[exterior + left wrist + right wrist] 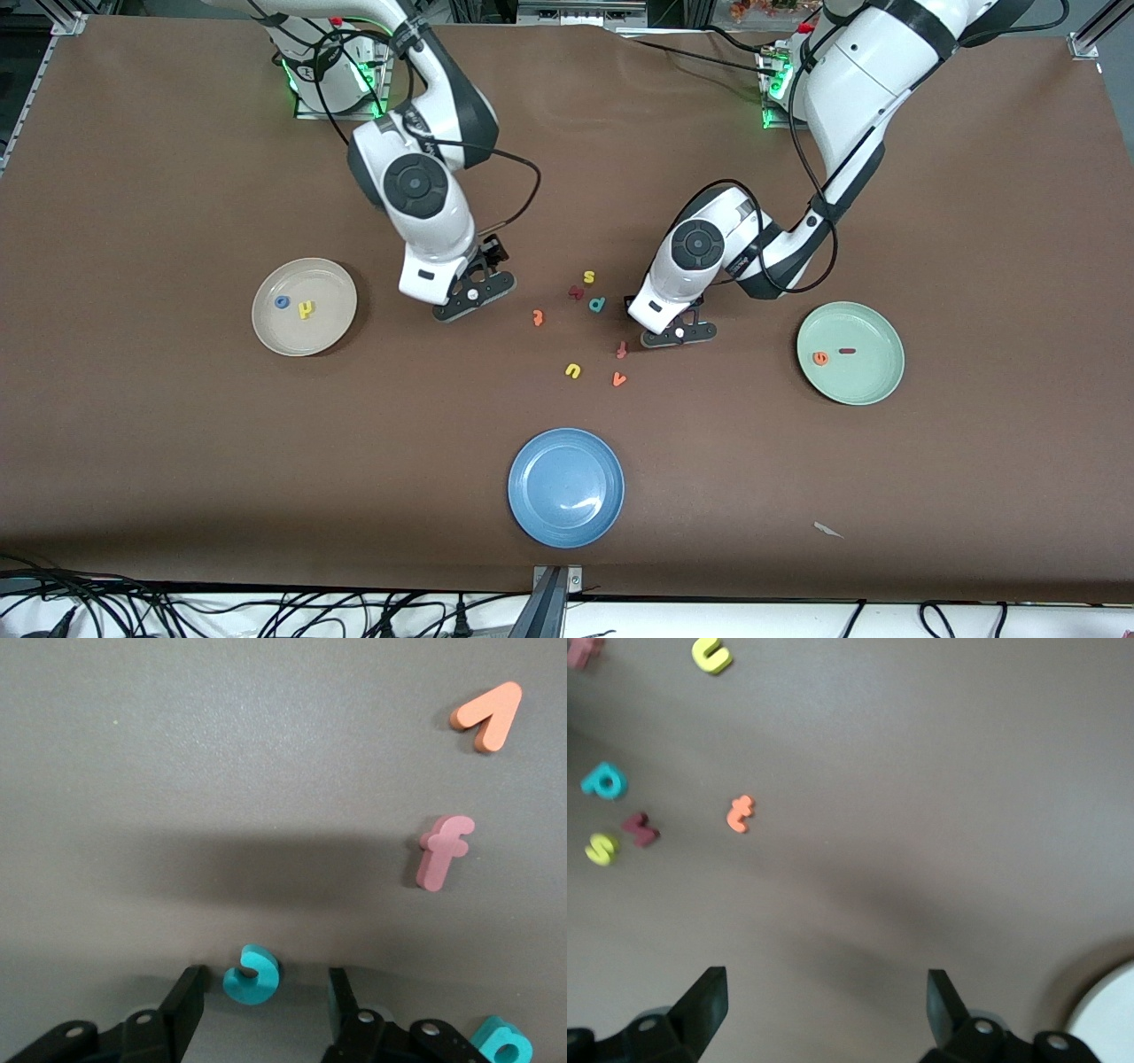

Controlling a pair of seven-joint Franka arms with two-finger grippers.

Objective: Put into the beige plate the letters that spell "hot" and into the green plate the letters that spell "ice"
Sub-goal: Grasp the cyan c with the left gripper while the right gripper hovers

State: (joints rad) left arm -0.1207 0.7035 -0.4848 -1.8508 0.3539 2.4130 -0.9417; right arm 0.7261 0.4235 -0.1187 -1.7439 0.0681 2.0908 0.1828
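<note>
Looking at your left gripper point(260, 1010), you find it low over the table with the teal "c" point(252, 974) lying between its two fingers point(182, 1005); the jaws stand apart on either side of the letter and do not touch it. From the front camera that "c" is hidden under the left arm's hand, so only the left wrist view shows it. Near it lie the reddish "f" point(443, 851), the orange "v" point(487, 716) and the teal "p" point(503, 1045), the last cut off by the edge of the left wrist view.

Your right gripper point(824, 1010) hangs over bare table beside the beige plate point(332, 323), its jaws wide apart and holding nothing. The orange "t" point(741, 813) lies well apart from it, toward the left arm's end of the table, close to the yellow "s" point(601, 849), a dark red letter point(640, 828) whose shape you cannot make out, and the yellow "u" point(710, 654).

The beige plate holds the blue "o" point(282, 301) and the yellow "h" point(306, 309), side by side. The green plate point(877, 381) holds the orange "e" point(820, 358) and the dark red "i" point(847, 351). The blue plate point(532, 505) sits nearest the front camera.
</note>
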